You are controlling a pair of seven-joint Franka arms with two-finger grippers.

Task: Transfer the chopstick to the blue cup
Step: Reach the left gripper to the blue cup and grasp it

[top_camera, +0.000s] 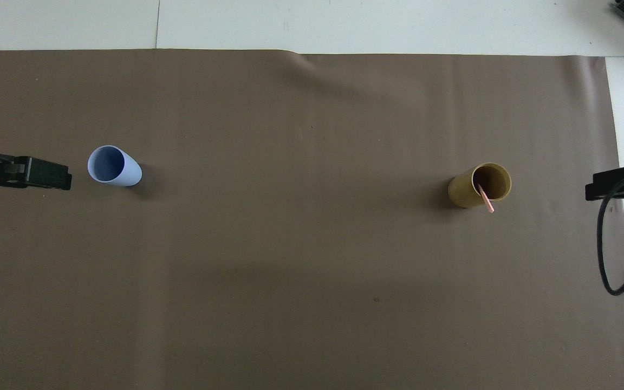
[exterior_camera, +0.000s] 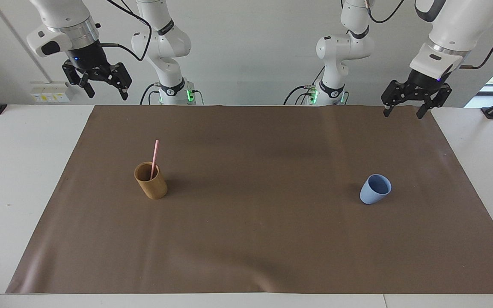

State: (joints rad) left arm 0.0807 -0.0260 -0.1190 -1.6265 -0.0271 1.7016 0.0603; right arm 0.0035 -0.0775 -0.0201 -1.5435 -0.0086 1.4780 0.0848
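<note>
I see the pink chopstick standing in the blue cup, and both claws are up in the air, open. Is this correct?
Not quite. The chopstick stands in the tan cup, not the blue cup, which is empty; the facing view shows it. The left claw and right claw are up and open.

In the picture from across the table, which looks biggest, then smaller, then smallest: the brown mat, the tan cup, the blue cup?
1. Brown mat, by far the biggest.
2. Tan cup.
3. Blue cup, only slightly smaller than the tan one.

A pink chopstick (top_camera: 485, 198) leans in a tan cup (top_camera: 480, 185) toward the right arm's end of a brown mat (top_camera: 312, 260); the blue cup (top_camera: 113, 166) sits well apart, near the left gripper (top_camera: 46, 174).
</note>
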